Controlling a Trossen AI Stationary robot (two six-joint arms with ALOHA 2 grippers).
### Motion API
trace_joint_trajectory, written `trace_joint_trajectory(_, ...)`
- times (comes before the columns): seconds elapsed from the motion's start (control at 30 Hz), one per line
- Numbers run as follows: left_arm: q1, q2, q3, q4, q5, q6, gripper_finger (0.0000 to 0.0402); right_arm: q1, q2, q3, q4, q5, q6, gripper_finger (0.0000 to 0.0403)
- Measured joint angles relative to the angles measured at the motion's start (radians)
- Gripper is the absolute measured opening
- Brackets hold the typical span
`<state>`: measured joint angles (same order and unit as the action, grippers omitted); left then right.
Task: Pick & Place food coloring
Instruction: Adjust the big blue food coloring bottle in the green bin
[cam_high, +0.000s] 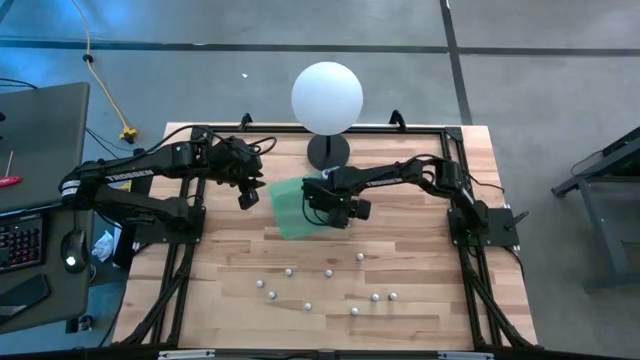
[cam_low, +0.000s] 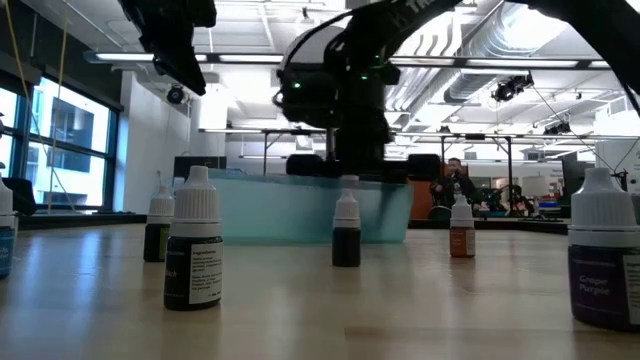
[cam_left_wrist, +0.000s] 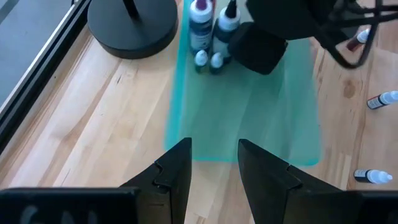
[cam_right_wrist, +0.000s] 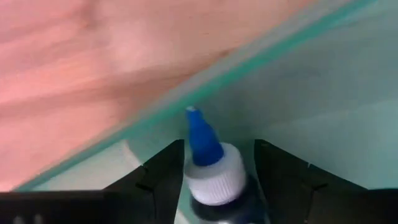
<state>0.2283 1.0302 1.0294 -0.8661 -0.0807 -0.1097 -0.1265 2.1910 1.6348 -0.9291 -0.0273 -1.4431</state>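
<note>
Several tiny food coloring bottles (cam_high: 328, 272) stand scattered on the near half of the wooden table, and some show close up in the low view (cam_low: 192, 250). A translucent green bin (cam_high: 292, 210) sits mid-table with a few bottles (cam_left_wrist: 202, 28) lying at its far end. My right gripper (cam_high: 335, 207) is over the bin, shut on a bottle with a blue nozzle and white cap (cam_right_wrist: 214, 180). My left gripper (cam_left_wrist: 214, 168) is open and holds nothing. It hovers at the bin's left edge (cam_high: 248, 192). My right gripper pinches the bottle between its two fingers (cam_right_wrist: 163, 177), which sit on either side of the white cap and the dark body just behind it (cam_right_wrist: 205, 211). The blue nozzle (cam_right_wrist: 198, 140) points toward the green bin's rim.
A white globe lamp (cam_high: 327, 97) on a black round base (cam_high: 328, 152) stands just beyond the bin. A black frame (cam_high: 185, 260) runs along the table's edges. A desk with a keyboard and mouse (cam_high: 72, 245) lies off the left side.
</note>
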Motion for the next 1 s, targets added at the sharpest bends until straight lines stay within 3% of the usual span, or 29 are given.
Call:
trace_joint_trajectory(0.1, 0.0, 0.0, 0.0, 0.0, 0.0, 0.0, 0.0129, 0.001, -0.007, -0.037, 0.031, 0.035, -0.063, 0.0164)
trace_joint_trajectory(0.3, 0.0, 0.0, 0.0, 0.001, -0.004, 0.0, 0.0129, 0.001, -0.003, -0.026, 0.039, 0.034, -0.042, 0.0114)
trace_joint_trajectory(0.57, 0.0, 0.0, 0.0, 0.0, -0.008, 0.0, 0.0129, 0.008, 0.008, 0.093, -0.041, 0.006, 0.12, 0.0118)
trace_joint_trajectory(0.8, 0.0, 0.0, 0.0, -0.001, -0.003, 0.0, 0.0129, 0.018, 0.007, 0.266, -0.182, -0.143, 0.312, 0.012)
trace_joint_trajectory(1.0, 0.0, 0.0, 0.0, -0.001, -0.003, 0.0, 0.0129, -0.02, 0.003, 0.372, -0.207, -0.392, 0.556, 0.0113)
